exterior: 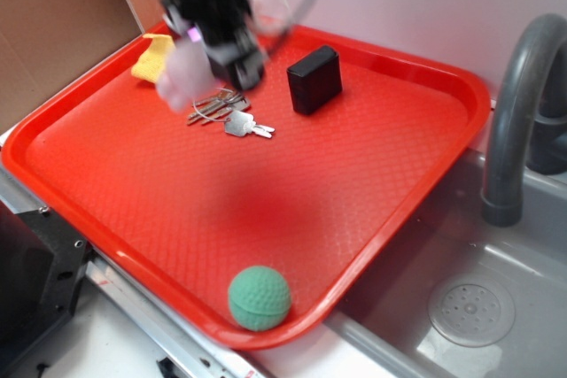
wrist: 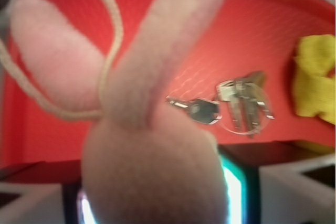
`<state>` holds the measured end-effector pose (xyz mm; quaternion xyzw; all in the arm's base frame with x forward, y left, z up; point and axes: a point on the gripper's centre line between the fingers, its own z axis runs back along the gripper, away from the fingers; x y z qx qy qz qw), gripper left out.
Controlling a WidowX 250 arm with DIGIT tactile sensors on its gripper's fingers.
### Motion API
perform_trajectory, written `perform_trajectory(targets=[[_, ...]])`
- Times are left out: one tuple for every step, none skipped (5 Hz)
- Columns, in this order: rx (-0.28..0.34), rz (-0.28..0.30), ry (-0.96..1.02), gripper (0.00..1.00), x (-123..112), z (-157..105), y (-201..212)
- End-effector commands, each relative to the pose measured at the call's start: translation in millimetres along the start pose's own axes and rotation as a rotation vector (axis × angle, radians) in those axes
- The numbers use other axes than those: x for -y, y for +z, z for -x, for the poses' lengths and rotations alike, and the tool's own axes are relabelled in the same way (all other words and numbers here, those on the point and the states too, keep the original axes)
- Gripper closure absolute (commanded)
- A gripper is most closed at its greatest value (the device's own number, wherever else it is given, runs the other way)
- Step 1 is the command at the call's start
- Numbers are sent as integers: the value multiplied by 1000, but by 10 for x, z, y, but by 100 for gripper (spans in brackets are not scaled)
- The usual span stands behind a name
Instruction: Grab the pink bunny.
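The pink bunny fills the wrist view, its two long ears pointing up and a beige cord loop beside them. My gripper is shut on its round body, with the dark fingers pressing both sides. From the exterior view the bunny is a pale blur hanging under my gripper, above the back left part of the red tray. It hangs apart from the tray floor.
A bunch of keys lies just below the bunny. A yellow cloth sits at the tray's back left, a black box at the back, a green ball at the front edge. A grey sink and faucet stand right.
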<state>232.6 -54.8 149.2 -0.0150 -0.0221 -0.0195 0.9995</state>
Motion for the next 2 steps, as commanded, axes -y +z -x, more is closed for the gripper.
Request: perform_trajectory(targets=[[240,21,155,100,-326,292,705],[243,30,137,100,-309,328,715]])
